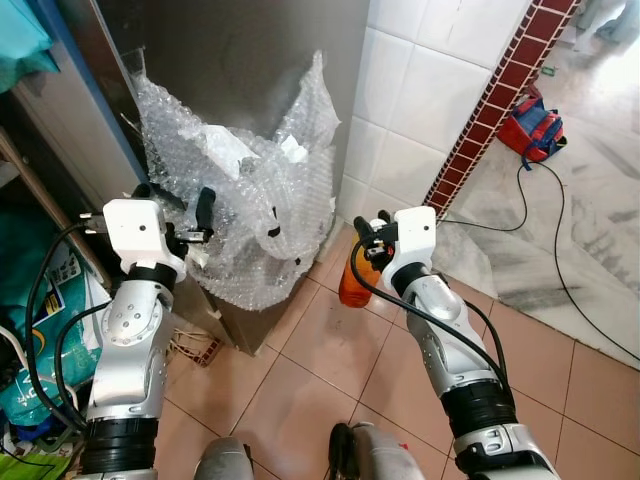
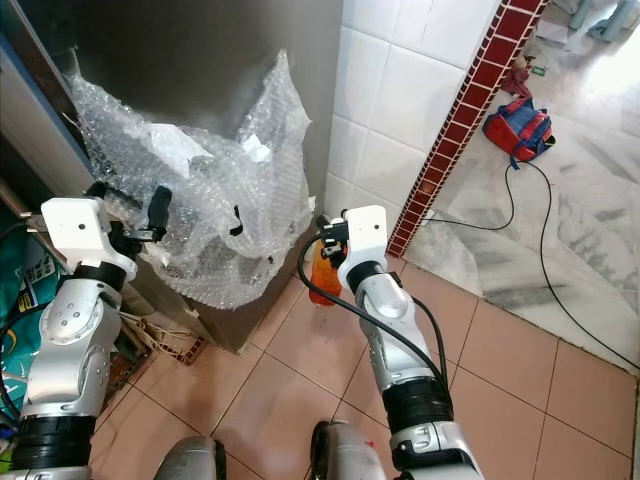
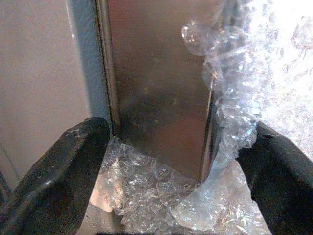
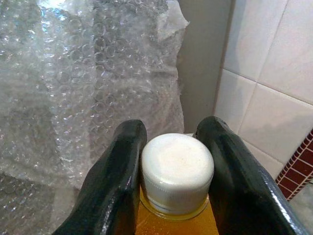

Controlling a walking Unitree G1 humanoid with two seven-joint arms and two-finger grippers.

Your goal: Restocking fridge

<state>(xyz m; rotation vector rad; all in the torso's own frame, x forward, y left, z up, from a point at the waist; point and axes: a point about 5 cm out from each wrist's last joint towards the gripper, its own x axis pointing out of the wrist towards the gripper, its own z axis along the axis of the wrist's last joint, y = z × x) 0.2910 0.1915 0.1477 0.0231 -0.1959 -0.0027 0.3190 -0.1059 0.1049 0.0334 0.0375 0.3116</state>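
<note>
At centre frame our right gripper [image 4: 171,171] is clamped on an orange bottle [image 1: 356,280]; our left gripper [image 3: 166,171], fingers apart, faces the bubble-wrapped fridge [image 1: 250,60] at upper left.

The fridge [image 1: 240,60] is standing ahead, bubble wrap [image 1: 250,210] hanging down its front. The left gripper [image 1: 190,215] is sitting against the wrap's left side, fingers apart. Right of the wrap, the right gripper [image 1: 362,245] is holding a bottle [image 1: 355,280] above the floor [image 1: 330,360]. The tiled wall [image 1: 420,90] is running right of the fridge, a bag [image 1: 532,128] lying beyond, far right.
</note>
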